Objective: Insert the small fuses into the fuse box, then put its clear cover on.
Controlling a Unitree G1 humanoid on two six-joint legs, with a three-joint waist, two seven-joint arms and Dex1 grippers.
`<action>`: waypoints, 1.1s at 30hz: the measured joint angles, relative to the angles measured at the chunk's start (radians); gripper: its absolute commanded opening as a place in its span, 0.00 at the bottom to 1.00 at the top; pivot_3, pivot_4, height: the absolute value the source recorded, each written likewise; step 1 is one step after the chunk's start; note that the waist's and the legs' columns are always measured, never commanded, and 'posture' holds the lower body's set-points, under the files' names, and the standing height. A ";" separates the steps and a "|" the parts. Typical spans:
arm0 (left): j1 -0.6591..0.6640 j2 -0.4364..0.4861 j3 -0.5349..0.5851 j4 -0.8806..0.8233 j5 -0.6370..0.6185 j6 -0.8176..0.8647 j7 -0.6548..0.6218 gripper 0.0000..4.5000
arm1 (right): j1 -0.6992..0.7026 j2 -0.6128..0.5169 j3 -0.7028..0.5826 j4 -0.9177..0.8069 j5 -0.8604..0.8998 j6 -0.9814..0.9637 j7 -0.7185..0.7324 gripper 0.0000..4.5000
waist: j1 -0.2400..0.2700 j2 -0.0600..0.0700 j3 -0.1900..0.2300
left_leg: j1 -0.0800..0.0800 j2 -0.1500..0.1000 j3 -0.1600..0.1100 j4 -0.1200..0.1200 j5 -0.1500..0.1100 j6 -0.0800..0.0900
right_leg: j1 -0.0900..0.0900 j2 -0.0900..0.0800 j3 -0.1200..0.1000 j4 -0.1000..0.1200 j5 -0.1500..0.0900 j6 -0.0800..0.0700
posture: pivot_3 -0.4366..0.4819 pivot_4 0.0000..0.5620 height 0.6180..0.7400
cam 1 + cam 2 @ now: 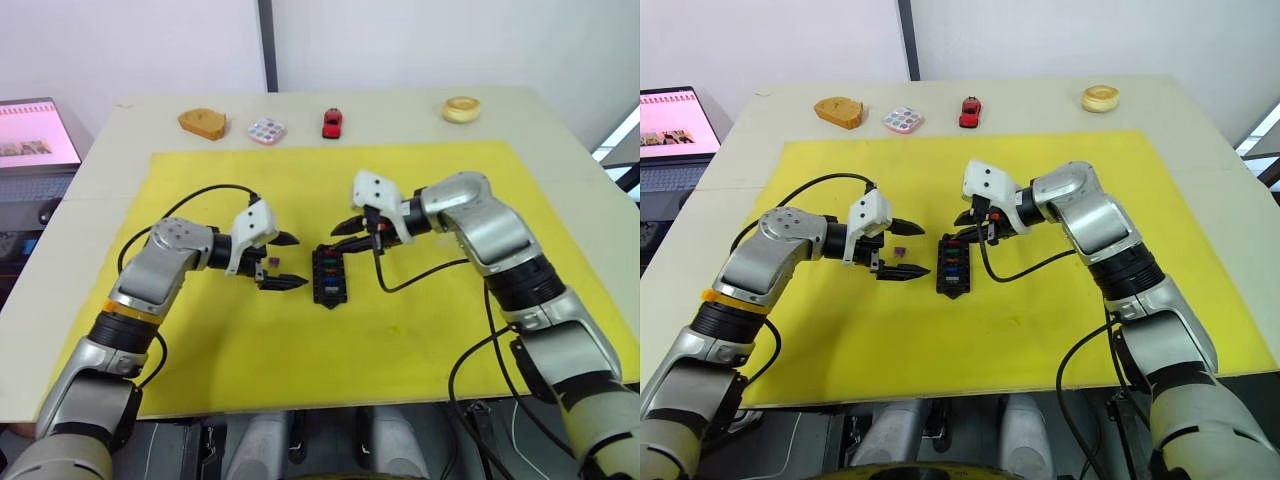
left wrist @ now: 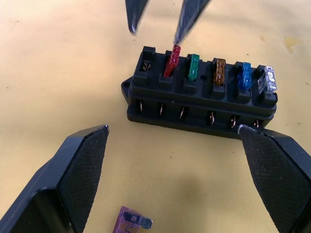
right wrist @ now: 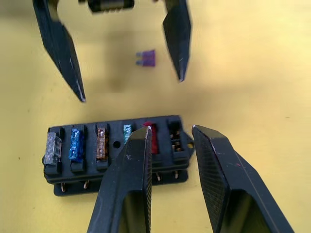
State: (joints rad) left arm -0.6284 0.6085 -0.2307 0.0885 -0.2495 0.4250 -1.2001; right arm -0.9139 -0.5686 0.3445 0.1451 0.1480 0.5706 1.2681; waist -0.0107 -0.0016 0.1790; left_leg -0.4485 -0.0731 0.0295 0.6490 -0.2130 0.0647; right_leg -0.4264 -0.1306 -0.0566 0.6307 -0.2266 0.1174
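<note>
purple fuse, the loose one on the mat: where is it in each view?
Left eye: purple fuse between the left gripper's fingers.
Right eye: same spot, left of the fuse box.
Left wrist: bottom edge.
Right wrist: top centre.
Shared landmark: the fuse box's empty end slot.

A red toy car (image 1: 332, 122) sits at the table's (image 1: 560, 150) far edge, beyond the yellow mat (image 1: 450, 330).
</note>
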 measured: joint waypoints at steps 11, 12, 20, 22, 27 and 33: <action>-0.005 0.000 0.000 0.000 0.001 0.000 0.002 1.00 | 0.043 0.005 -0.049 -0.048 0.064 0.003 -0.007 0.01 | 0.000 0.000 0.000 | 0.000 0.000 0.000 0.000 0.000 0.000 | 0.000 -0.001 0.000 0.000 0.000 0.000 | 0.48 0.27 1.00; -0.005 0.000 0.000 0.000 0.001 0.000 0.002 1.00 | 0.056 0.005 -0.049 -0.055 0.065 0.004 -0.010 0.01 | 0.001 0.000 0.000 | 0.000 0.000 0.000 0.000 0.000 0.000 | 0.000 -0.001 0.000 0.000 0.000 0.000 | 0.48 0.27 1.00; -0.013 0.000 0.000 0.000 0.012 0.002 0.003 1.00 | 0.106 0.008 -0.045 -0.090 0.065 0.005 -0.044 0.01 | 0.000 0.000 0.000 | 0.000 0.000 0.000 0.000 0.000 0.000 | 0.000 0.000 0.000 0.000 0.000 0.000 | 0.48 0.27 1.00; -0.013 0.001 0.000 0.000 0.015 0.003 0.003 1.00 | 0.118 0.012 -0.043 -0.098 0.065 0.008 -0.052 0.01 | 0.001 0.000 0.000 | 0.000 0.000 0.000 0.000 0.000 0.000 | 0.000 -0.001 0.000 0.000 0.000 0.000 | 0.48 0.27 1.00; -0.013 0.001 0.000 0.000 0.020 0.004 0.002 1.00 | 0.120 0.019 -0.038 -0.098 0.064 0.011 -0.064 0.01 | 0.001 0.000 0.000 | 0.000 0.000 0.000 0.000 0.000 0.000 | 0.000 0.000 0.000 0.000 0.000 0.000 | 0.48 0.27 1.00; -0.013 0.000 0.000 0.000 0.020 0.004 0.002 1.00 | 0.120 0.029 -0.033 -0.095 0.058 0.004 -0.084 0.01 | 0.000 0.000 0.000 | 0.000 0.000 0.000 0.000 0.000 0.000 | 0.000 0.000 0.000 0.000 0.000 0.000 | 0.48 0.27 1.00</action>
State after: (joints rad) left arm -0.6416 0.6089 -0.2309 0.0885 -0.2295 0.4290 -1.1979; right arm -0.7935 -0.5400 0.3114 0.0497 0.2063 0.5742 1.1845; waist -0.0103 -0.0017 0.1790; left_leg -0.4486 -0.0731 0.0294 0.6493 -0.2129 0.0649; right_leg -0.4264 -0.1310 -0.0566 0.6308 -0.2266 0.1175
